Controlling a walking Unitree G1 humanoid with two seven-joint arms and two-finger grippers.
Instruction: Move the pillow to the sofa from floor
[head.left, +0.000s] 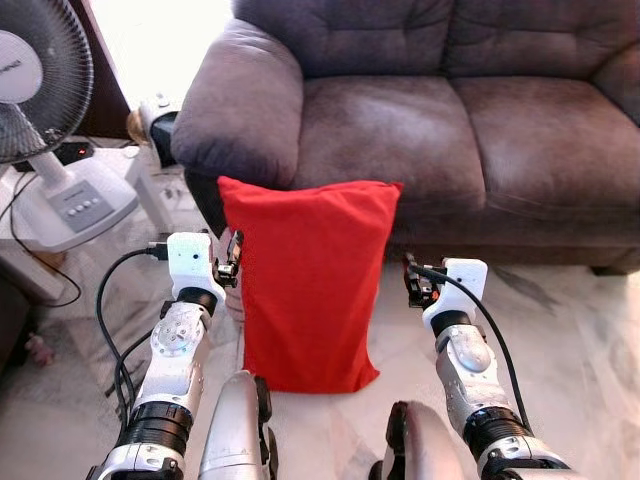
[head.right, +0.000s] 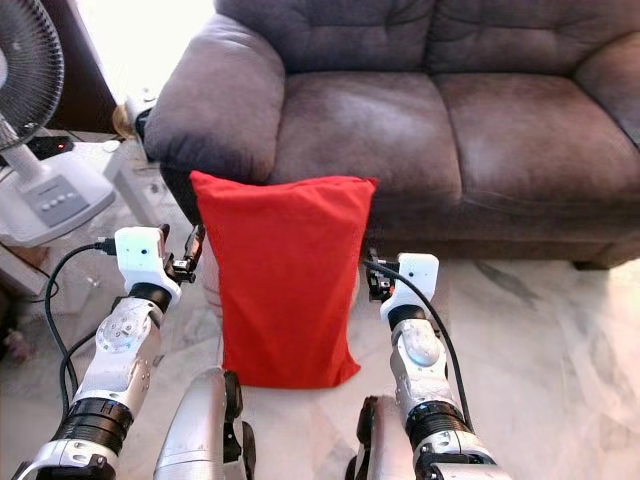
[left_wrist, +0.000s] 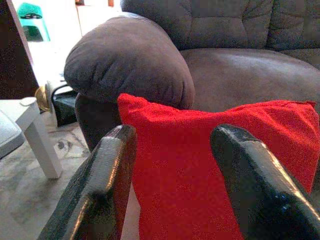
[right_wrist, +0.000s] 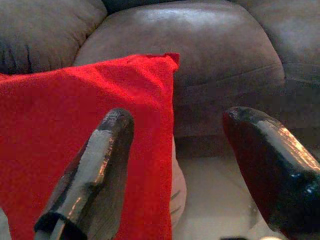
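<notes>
Standing upright on the pale marbled floor (head.left: 580, 340), a bright red rectangular fabric pillow (head.left: 308, 285) leans its top edge against the front of the dark grey-brown suede sofa (head.left: 430, 130), just below the seat cushion and beside the rounded armrest, as the head views show it. In those views the left gripper (head.left: 233, 262) sits close against the pillow's left edge and the right gripper (head.left: 408, 280) is just off its right edge, so the pillow stands between the two silver arms. A white pedestal fan (head.left: 45, 110) stands on a small white table well to the left of the sofa. In the left wrist view the left gripper (left_wrist: 172, 165) has its two black fingers (left_wrist: 102, 190) spread wide, with the red pillow seen between and behind them and the sofa armrest above it. In the right wrist view the right gripper (right_wrist: 197, 160) also has its fingers (right_wrist: 95, 175) held wide apart; one finger overlaps the pillow's edge, the other lies over floor and sofa front, and neither pair grips anything.
</notes>
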